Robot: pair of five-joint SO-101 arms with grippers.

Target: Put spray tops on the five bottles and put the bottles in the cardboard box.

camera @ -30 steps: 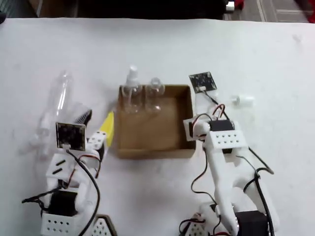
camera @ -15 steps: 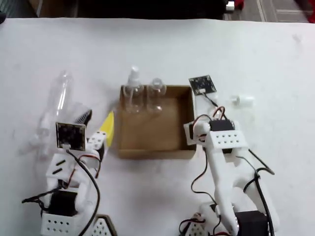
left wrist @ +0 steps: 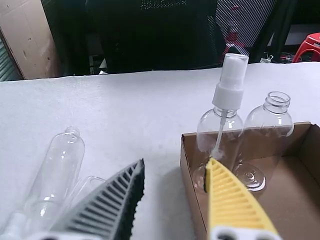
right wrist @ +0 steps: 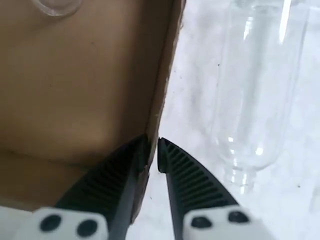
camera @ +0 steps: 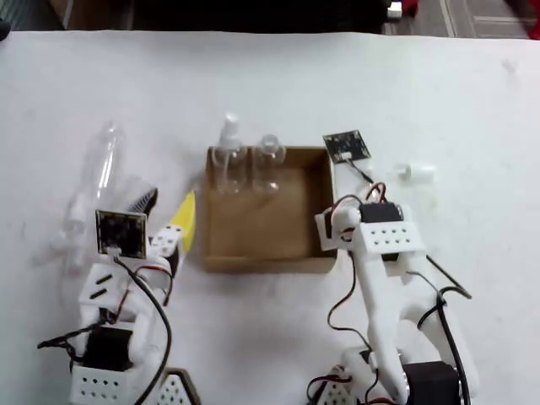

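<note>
Standing in the cardboard box point(camera: 270, 226): two clear bottles at its far wall, a sprayer-topped bottle point(left wrist: 220, 132) and an open-necked bottle point(left wrist: 268, 125), side by side.
Right jaws: narrow, pinched on the box wall nearest the right arm, one finger inside, one outside.
Left jaws: wide apart, holding nothing, low over the desk point(camera: 278, 84) just left of the box.
Outside the pinched wall: a bare bottle point(right wrist: 257, 100) lying on the desk.
Left of the box: lying bottles point(camera: 99, 164), without tops.
Loose spray top point(camera: 418, 172): on the desk, right of the box.
</note>
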